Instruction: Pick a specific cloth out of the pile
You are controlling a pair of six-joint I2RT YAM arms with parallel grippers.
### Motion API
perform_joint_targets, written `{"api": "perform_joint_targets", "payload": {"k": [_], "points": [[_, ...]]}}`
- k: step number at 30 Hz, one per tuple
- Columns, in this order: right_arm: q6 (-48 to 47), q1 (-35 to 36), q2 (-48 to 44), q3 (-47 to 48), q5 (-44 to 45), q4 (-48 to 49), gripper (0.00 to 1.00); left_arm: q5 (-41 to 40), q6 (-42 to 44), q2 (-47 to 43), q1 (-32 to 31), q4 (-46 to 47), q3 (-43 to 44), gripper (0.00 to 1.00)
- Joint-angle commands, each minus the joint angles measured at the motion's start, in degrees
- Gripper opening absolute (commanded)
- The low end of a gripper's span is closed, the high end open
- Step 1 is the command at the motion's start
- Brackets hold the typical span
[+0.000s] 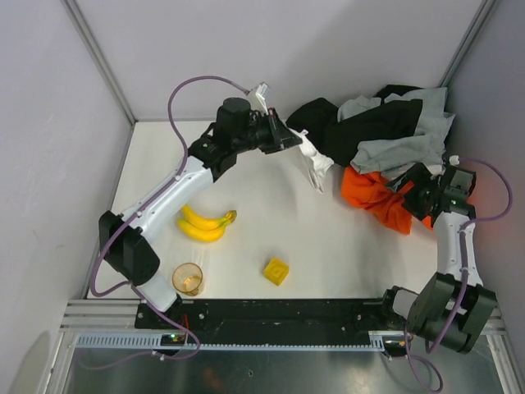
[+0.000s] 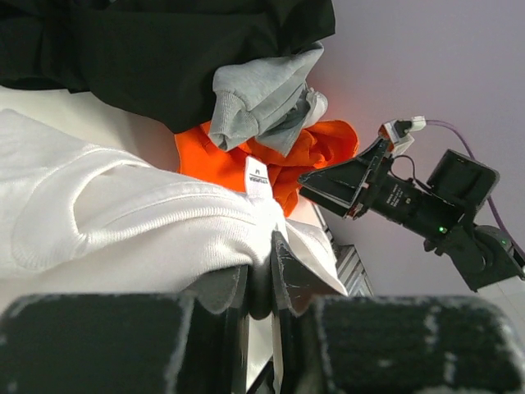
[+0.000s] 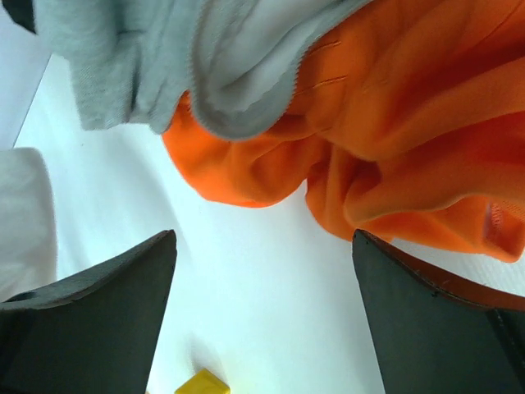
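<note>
Presently, entry one: the cloth (image 1: 316,168), white cotton-like jersey with a ribbed collar, soft, limp and creased. It is lifted near the middle of the far edge of the desk (image 1: 328,242), and its loose end hangs just beside the pile (image 1: 385,135) in the far right corner.

- Left gripper (image 1: 293,139): jaws narrow, pinching a thin fold of the cloth (close to the neck label (image 2: 257,176)).
- Right gripper (image 1: 413,197): jaws wide, holding nothing, next to the orange garment (image 1: 369,190).
- Pile contents: black garment (image 1: 328,123), fleecy grey sweatshirt (image 1: 402,139) and orange folds, all crumpled.

Likely risks:
- The slight pinch could slip if the hanging end snags on the black garment.
- A pull may drag neighbouring garments along.
- The grippers could collide if they move closer together.
</note>
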Motion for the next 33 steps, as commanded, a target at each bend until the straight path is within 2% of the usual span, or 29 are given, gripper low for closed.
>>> {"api": "perform_joint_targets", "payload": {"k": [1,18,33], "points": [[1.9,2.7,-4.5,-0.8,0.5,-1.9,0.93,1.8,-0.5,-4.1,0.7,4.3,-1.1,0.01],[3.9,17.8,-11.3,-1.9,11.4,-5.4,0.95,6.3,1.4,-4.1,6.5,4.4,-9.8,0.01],[6.4,27.4,-13.4,-10.5,14.3,-3.2,0.95,13.9,2.9,-4.9,19.7,4.4,-12.4,0.01]]}}
